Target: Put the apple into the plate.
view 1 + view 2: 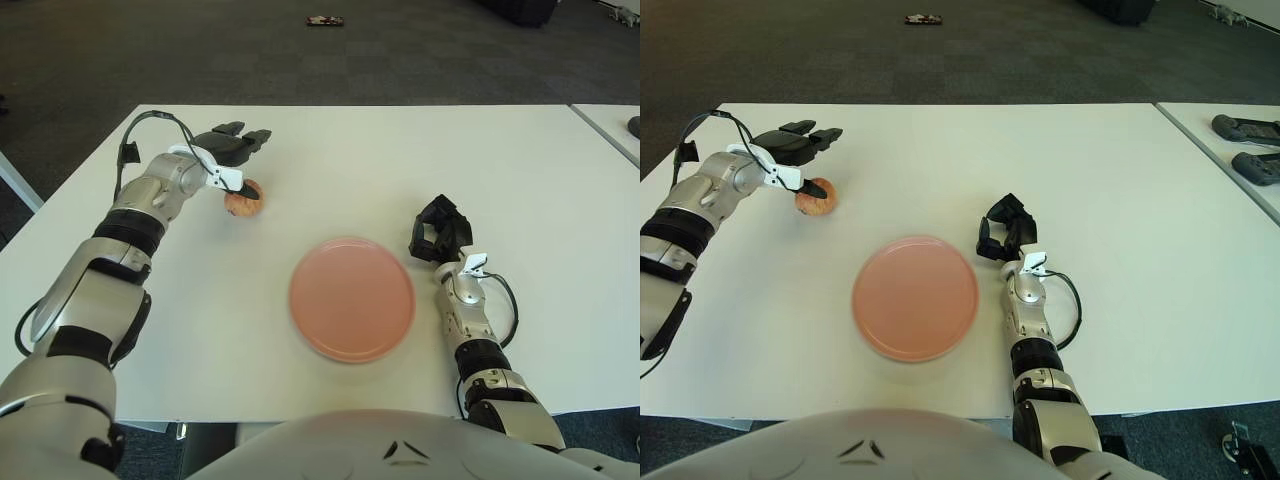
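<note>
The apple (pixel 244 198) is seen on the table (pixel 330 160), far left, well apart from the plate (pixel 352 298), which sits near the middle in front of the robot. The left hand (pixel 228 150) is placed just over and behind the apple, fingers (pixel 243 137) stretched out flat and spread beyond it, with the thumb side down against the fruit. Nothing is gripped yet, as far as can be judged; whether the thumb is actually touching the skin cannot be told for certain.

So the task is judged barely begun. The reach has been made, but the grasp is not closed, the apple is not lifted, and nothing is in the plate (its pink surface is shown bare). What is left: fingers to be wrapped round the apple, a lift, a carry to the right and toward the body, and a release over the plate.

The right hand (pixel 438 231) is shown just right of the plate, fingers curled inward on nothing, idle.

Now the count. One apple. One plate. Two hands. On the far right, in the right eye view, two dark devices (pixel 1246 129) are seen on a neighbouring table, and one small dark object (pixel 325 20) is spotted on the floor beyond the far edge; what it is cannot be made out.
</note>
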